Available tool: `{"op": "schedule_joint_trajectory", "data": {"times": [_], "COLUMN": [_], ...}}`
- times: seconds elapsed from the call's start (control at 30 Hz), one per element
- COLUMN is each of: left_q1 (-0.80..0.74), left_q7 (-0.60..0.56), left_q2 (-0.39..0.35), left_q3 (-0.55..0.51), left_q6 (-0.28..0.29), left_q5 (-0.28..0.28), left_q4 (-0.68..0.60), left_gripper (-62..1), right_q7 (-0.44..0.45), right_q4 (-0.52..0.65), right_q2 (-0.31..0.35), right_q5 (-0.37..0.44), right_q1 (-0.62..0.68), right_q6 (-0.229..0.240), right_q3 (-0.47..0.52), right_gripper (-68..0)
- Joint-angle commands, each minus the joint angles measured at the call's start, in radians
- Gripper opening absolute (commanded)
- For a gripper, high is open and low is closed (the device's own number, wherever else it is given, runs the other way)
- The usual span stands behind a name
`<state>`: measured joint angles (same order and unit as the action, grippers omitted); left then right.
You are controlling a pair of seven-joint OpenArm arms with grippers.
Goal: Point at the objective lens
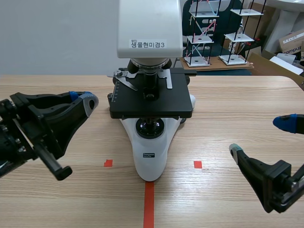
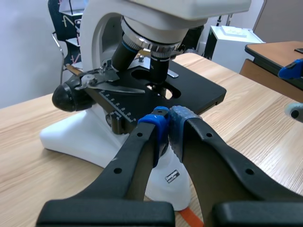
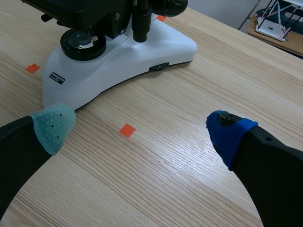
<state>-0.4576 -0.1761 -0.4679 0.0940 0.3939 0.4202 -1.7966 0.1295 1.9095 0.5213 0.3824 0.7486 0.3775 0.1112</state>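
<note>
A white microscope [image 1: 150, 156] with a black stage [image 1: 151, 100] stands mid-table. Its black objective lens [image 1: 151, 81] hangs from the turret over the stage hole; the left wrist view shows the objective lens [image 2: 159, 71] from close by. My left gripper [image 1: 85, 100] is shut, held left of the stage and a little above the table, pads together [image 2: 168, 126] and aimed toward the stage and lens. My right gripper [image 1: 263, 135] stands open at the right, low over the table; in its wrist view my right gripper [image 3: 142, 130] has the microscope base [image 3: 118, 61] ahead of it and nothing between its fingers.
Small orange-red squares [image 1: 197, 164] and a tape line [image 1: 149, 204] mark the wood table. Behind the table stand a wire-frame model rack [image 1: 204, 33], cardboard boxes [image 1: 292, 42] and a chair. Another desk [image 2: 277, 52] is off to the right in the left wrist view.
</note>
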Motion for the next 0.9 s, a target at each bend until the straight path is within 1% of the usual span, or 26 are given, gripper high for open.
{"op": "schedule_joint_trajectory", "data": {"times": [0.0, 0.1, 0.2, 0.27, 0.37, 0.67, 0.8, 0.87], "left_q1": [0.015, 0.046, 0.076, 0.097, 0.131, 0.225, 0.254, 0.267], "left_q7": [0.0, 0.007, 0.013, 0.016, 0.016, 0.017, 0.02, 0.02], "left_q2": [0.008, 0.008, 0.008, 0.008, 0.009, 0.043, 0.055, 0.061], "left_q3": [0.013, 0.044, 0.079, 0.103, 0.135, 0.19, 0.21, 0.22], "left_q6": [-0.001, -0.002, -0.003, -0.008, -0.01, -0.009, -0.009, -0.01], "left_q5": [0.002, -0.003, -0.033, -0.043, -0.043, -0.043, -0.053, -0.073], "left_q4": [-0.015, -0.014, -0.01, 0.004, 0.037, 0.126, 0.129, 0.129], "left_gripper": [-59.4, -59.4, -59.4, -59.4, -59.4, -59.4, -59.4, -59.4], "right_q7": [0.014, 0.014, 0.014, 0.014, 0.014, 0.014, 0.014, 0.014], "right_q4": [0.014, 0.014, 0.014, 0.014, 0.014, 0.014, 0.014, 0.014], "right_q2": [0.002, 0.002, 0.002, 0.002, 0.002, 0.002, 0.002, 0.002], "right_q5": [0.007, 0.007, 0.007, 0.007, 0.007, 0.007, 0.008, 0.008], "right_q1": [-0.001, -0.001, -0.001, -0.001, -0.001, 0.0, 0.0, 0.0], "right_q6": [-0.004, -0.004, -0.004, -0.004, -0.004, -0.004, -0.004, -0.004], "right_q3": [0.009, 0.009, 0.009, 0.009, 0.009, 0.009, 0.009, 0.009], "right_gripper": [-6.2, -6.2, -6.2, -6.2, -6.2, -6.2, -6.2, -6.2]}}
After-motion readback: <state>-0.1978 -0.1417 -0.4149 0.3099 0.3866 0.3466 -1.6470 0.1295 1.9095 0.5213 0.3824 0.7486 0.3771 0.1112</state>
